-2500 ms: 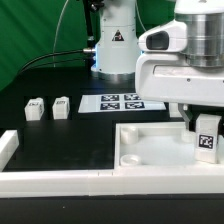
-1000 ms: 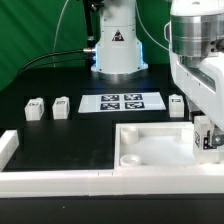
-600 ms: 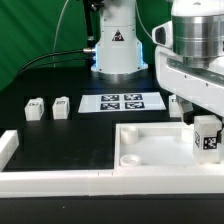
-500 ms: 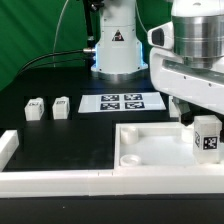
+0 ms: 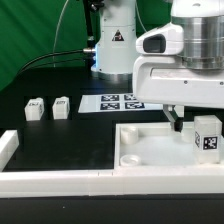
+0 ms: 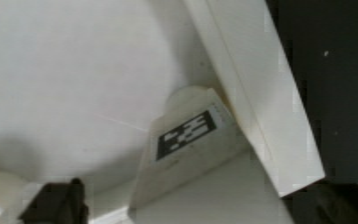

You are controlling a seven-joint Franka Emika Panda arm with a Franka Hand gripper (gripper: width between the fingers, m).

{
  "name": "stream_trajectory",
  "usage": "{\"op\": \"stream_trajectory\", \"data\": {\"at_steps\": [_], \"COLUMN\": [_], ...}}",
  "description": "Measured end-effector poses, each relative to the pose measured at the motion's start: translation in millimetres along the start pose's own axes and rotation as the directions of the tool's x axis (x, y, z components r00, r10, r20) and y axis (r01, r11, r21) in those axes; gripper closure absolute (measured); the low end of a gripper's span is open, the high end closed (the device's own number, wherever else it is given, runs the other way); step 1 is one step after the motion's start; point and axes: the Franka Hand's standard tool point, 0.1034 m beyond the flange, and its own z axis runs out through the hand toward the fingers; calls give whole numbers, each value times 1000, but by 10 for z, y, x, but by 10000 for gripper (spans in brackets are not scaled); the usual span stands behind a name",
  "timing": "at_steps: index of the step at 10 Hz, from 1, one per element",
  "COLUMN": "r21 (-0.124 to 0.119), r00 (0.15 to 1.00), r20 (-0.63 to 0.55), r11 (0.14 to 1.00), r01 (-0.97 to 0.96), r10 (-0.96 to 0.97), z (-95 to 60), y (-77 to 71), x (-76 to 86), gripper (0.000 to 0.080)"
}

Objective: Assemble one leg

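Note:
A leg (image 5: 207,138), a small white block with a black-and-white tag, stands upright in the near right corner of the white tabletop tray (image 5: 150,150). My gripper (image 5: 193,122) is over it, and one dark finger (image 5: 178,122) shows just off the leg's left side in the exterior view. In the wrist view the leg (image 6: 194,135) runs up between my two dark fingertips (image 6: 60,200), which stand wide apart with gaps on both sides. The gripper (image 6: 202,205) is open. Two more legs (image 5: 35,108) (image 5: 62,106) lie at the exterior view's left.
The marker board (image 5: 118,101) lies behind the tray, in front of the robot base (image 5: 115,45). Long white border bars run along the front (image 5: 60,180) and the near left (image 5: 8,148). The tray's wall (image 6: 256,90) is right beside the leg.
My hand has turned about the upright leg, and the finger now shows further to its left. The leg has stayed in the tray corner. The hand now hides a leg at the back right.

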Motion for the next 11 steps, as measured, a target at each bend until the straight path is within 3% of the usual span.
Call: {"op": "stream_trajectory", "data": {"at_steps": [2, 4, 5, 6, 8, 11], "r21": [1, 1, 1, 1, 1, 2], "r00": [990, 990, 990, 990, 990, 995], "r20": [-2, -2, -2, -2, -2, -2], "r11": [990, 990, 990, 990, 990, 995], "r01": [143, 143, 143, 143, 143, 96], "r10": [-143, -143, -143, -143, -143, -96], "z": [0, 3, 2, 3, 3, 3], "y": [7, 7, 8, 8, 9, 7], "x": [6, 4, 5, 5, 5, 4], "gripper": [150, 150, 271, 271, 509, 509]}}
